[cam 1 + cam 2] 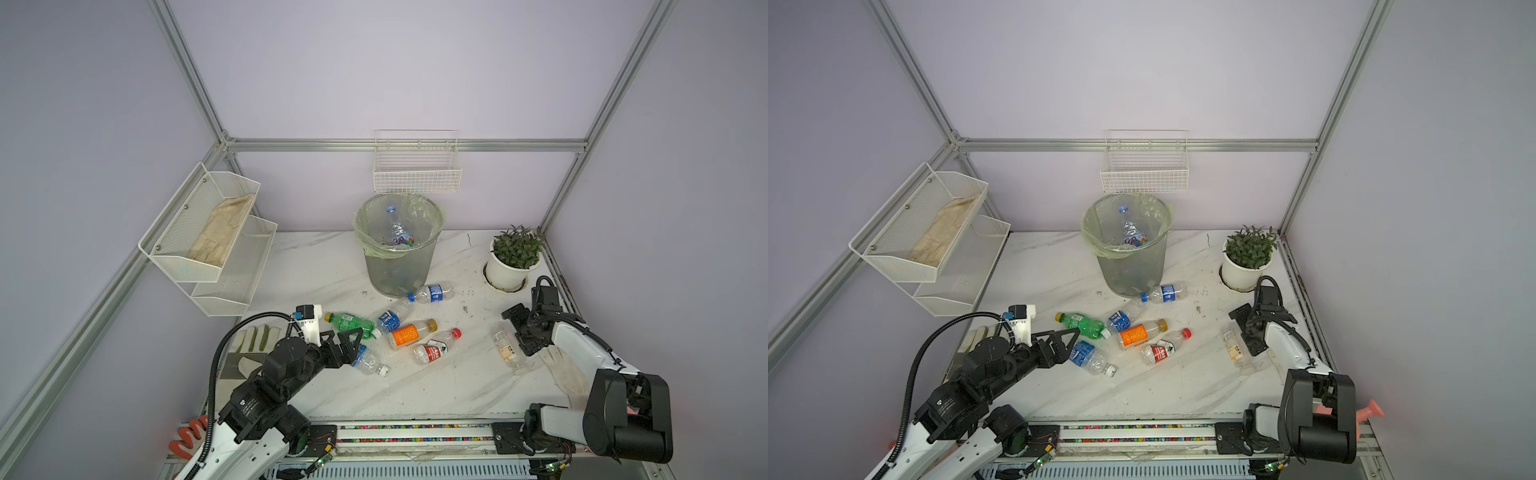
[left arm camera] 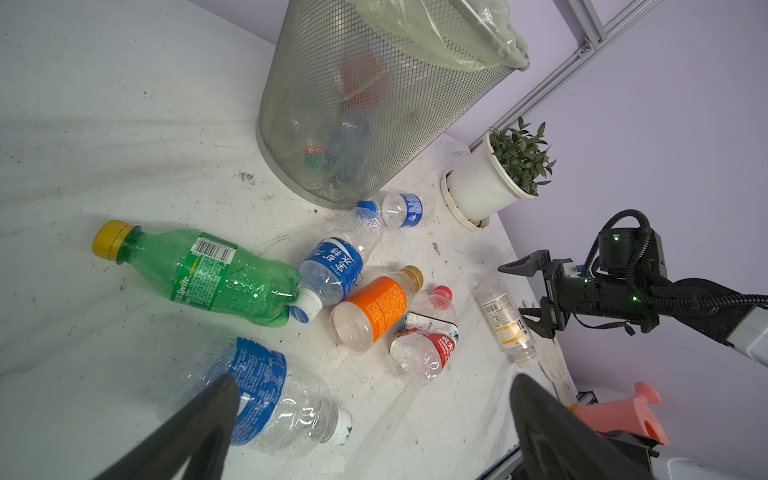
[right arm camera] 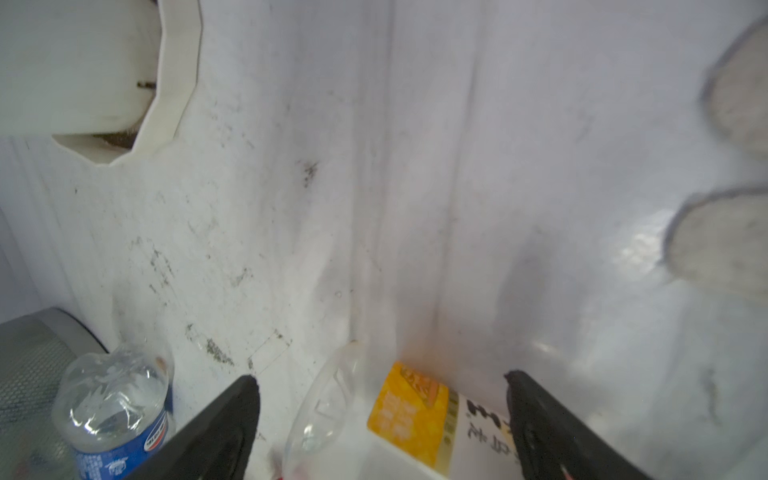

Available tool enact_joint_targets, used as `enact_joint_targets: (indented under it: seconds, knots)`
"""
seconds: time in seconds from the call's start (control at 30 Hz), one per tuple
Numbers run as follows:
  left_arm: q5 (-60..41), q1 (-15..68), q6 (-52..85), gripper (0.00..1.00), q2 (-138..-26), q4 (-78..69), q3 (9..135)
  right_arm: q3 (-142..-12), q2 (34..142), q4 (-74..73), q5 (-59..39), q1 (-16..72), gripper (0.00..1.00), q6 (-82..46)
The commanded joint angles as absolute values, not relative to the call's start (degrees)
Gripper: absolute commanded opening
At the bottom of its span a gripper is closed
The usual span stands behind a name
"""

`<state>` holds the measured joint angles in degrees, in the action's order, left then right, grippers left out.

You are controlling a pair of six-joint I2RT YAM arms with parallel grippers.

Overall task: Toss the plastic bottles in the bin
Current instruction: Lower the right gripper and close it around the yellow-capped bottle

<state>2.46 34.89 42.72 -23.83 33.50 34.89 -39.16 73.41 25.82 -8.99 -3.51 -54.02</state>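
The right gripper point(image 1: 518, 332), open wide and holding nothing, sits just beside the yellow-label bottle point(image 1: 507, 348), which lies flat on the table point(image 1: 332, 266) from eleven to five o'clock in a top view, much nearer this arm, with the bin point(image 1: 399, 276) off at ten o'clock.

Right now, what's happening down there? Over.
Left fingers open by blue-label bottle. Right fingers open over yellow-label bottle. Seven bottles on table, some in bin. Nothing blocking.
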Motion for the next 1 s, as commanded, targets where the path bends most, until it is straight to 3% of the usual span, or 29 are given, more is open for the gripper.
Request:
enact_joint_targets:
  seconds: [0.0,0.3,0.73,0.97]
  knots:
    - [0.82,35.07,43.58,1.00,-23.74,30.77,33.16,-40.25,72.72,25.96,-9.37,0.08,0.95,-60.44]
    - [-0.26,35.42,43.24,1.00,-24.61,30.67,32.90,-40.70,67.43,26.36,-9.71,3.51,0.95,-59.43]
    - [-0.36,35.77,43.24,1.00,-25.66,29.53,32.69,-37.09,55.99,29.73,1.54,17.02,0.94,-49.32]
    - [0.00,36.07,43.26,1.00,-26.74,28.33,33.00,-39.78,63.65,35.76,10.02,28.41,0.92,-50.91]
